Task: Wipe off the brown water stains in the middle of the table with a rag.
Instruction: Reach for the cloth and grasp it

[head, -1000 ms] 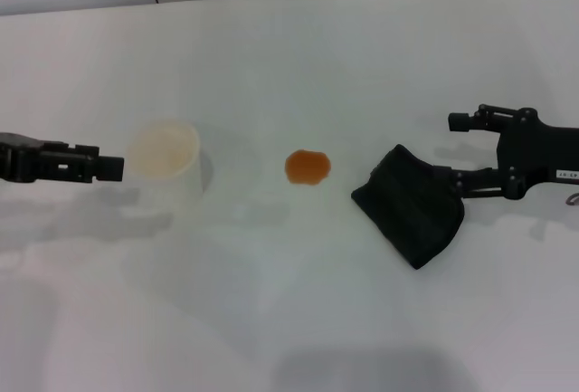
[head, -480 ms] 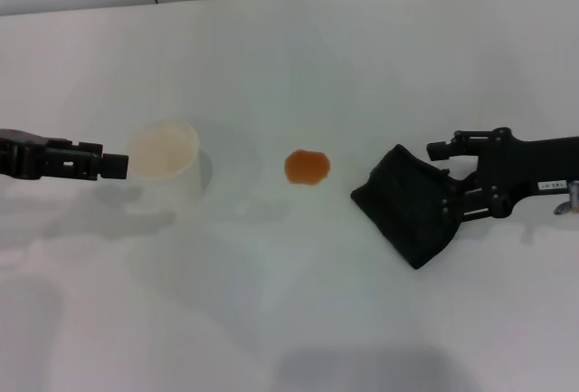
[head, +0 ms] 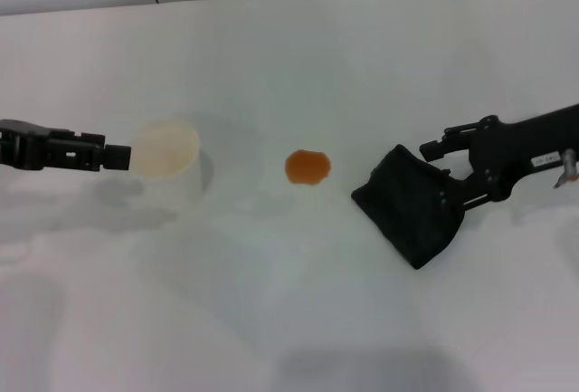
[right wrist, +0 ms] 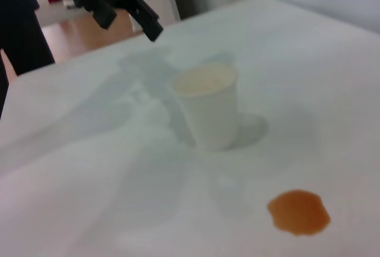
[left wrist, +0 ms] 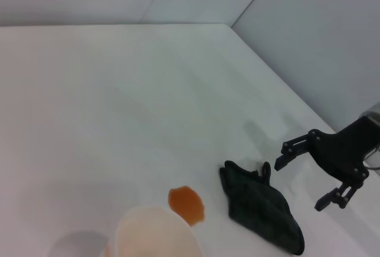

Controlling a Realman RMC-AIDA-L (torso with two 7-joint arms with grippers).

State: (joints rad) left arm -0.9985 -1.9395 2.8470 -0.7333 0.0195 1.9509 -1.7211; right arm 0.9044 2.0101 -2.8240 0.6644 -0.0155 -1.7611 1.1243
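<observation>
The white counter [head: 289, 66] spreads wide under me, smooth and bare across most of its surface. The black rag [head: 409, 215] lies crumpled on it toward my right side, well apart from the paper cup [head: 166, 167], which stands upright on my left with its mouth open. Between those two, a little nearer the rag, sits the brown water stain [head: 308, 167], one small round orange-brown blot, untouched and clear of both.

My right gripper [head: 441, 173] reaches in from the right edge, low over the counter, at the far-right side of the rag. My fingers [head: 438, 148] there are spread apart: one hangs just beyond the rag's far corner and the other is at the rag's right edge, and they are not clamped on the cloth. The left wrist view shows the same, with both finger ends splayed and the rag lying just beside them.

My left gripper [head: 116, 157] hovers at the cup's left side, just beside its rim. Those fingers are set wide open.
</observation>
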